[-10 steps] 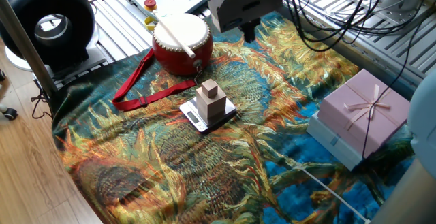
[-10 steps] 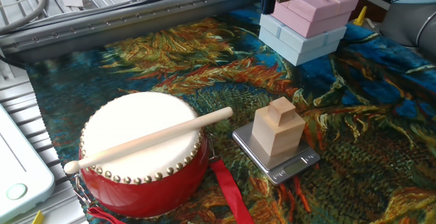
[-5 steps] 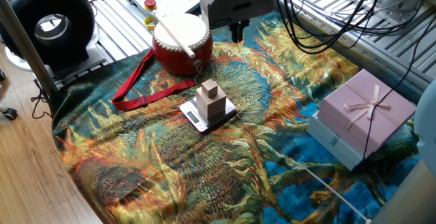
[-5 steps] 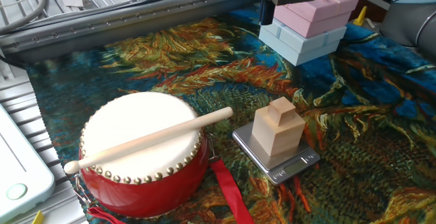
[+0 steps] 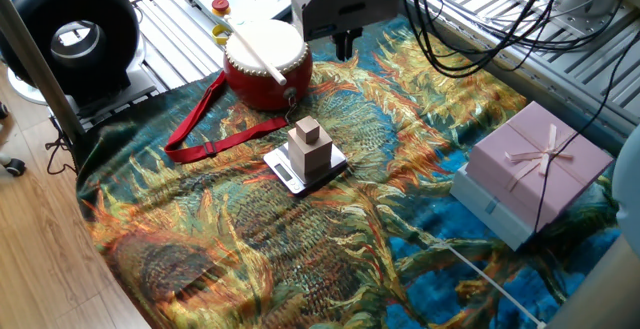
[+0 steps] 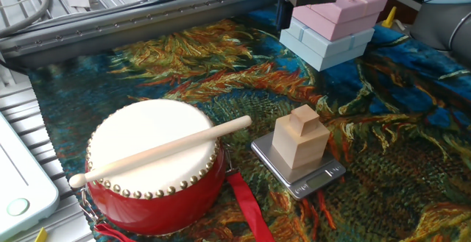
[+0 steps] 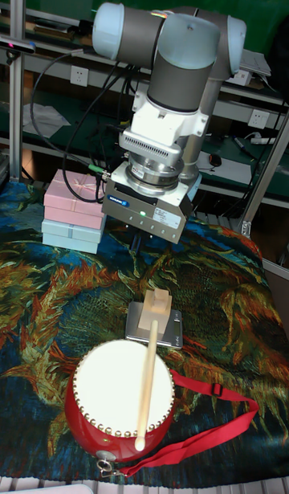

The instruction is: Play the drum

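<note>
The drum (image 5: 265,67) stands at the far left of the patterned cloth, with a red barrel and a cream skin (image 6: 151,146). A wooden drumstick (image 6: 162,151) lies loose across the skin, and its tip sticks out past the rim (image 7: 147,381). The red strap (image 5: 208,134) trails over the cloth. My gripper (image 5: 345,45) hangs just right of the drum, above the cloth, and touches nothing. Two dark fingers show under the gripper body (image 7: 151,205), nearly closed, with only a narrow gap between them.
A small scale carrying stacked wooden blocks (image 5: 310,154) sits beside the drum (image 6: 302,143). Pink and pale-blue gift boxes (image 5: 535,164) are stacked at the cloth's far side (image 7: 72,209). A big black ring fan (image 5: 70,34) stands off the cloth. Cables hang behind the arm.
The gripper has moved sideways toward the drum, staying at about the same height. The drum, drumstick and blocks have not moved.
</note>
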Robot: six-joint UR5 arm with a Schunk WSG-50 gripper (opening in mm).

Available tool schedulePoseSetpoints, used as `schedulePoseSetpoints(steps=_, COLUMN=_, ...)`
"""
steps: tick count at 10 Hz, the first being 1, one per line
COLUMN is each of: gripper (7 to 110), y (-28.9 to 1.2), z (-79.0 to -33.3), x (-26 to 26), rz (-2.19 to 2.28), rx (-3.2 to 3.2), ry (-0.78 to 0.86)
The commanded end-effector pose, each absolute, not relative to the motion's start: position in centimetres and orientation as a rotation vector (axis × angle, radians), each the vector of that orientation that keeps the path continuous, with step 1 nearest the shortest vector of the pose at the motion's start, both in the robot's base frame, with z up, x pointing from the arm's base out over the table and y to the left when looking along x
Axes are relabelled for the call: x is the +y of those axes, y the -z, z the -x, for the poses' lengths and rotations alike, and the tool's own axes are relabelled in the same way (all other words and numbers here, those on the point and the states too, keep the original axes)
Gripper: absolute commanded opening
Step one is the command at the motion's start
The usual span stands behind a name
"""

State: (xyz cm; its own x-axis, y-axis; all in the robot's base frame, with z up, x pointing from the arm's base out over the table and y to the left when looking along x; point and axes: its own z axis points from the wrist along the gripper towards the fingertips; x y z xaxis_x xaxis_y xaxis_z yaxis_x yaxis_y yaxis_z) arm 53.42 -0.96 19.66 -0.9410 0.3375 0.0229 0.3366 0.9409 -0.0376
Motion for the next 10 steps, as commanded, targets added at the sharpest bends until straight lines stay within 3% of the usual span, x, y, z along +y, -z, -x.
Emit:
schedulePoseSetpoints(steps=1, gripper=7, y=-20.2, z=-55.0, x=-1.4, rz=0.488, rx=-3.077, ry=-0.059)
schedulePoseSetpoints(steps=10, gripper=7, y=-22.9, z=-61.5, x=-1.6, rz=0.38, rx=-3.101, ry=-0.093)
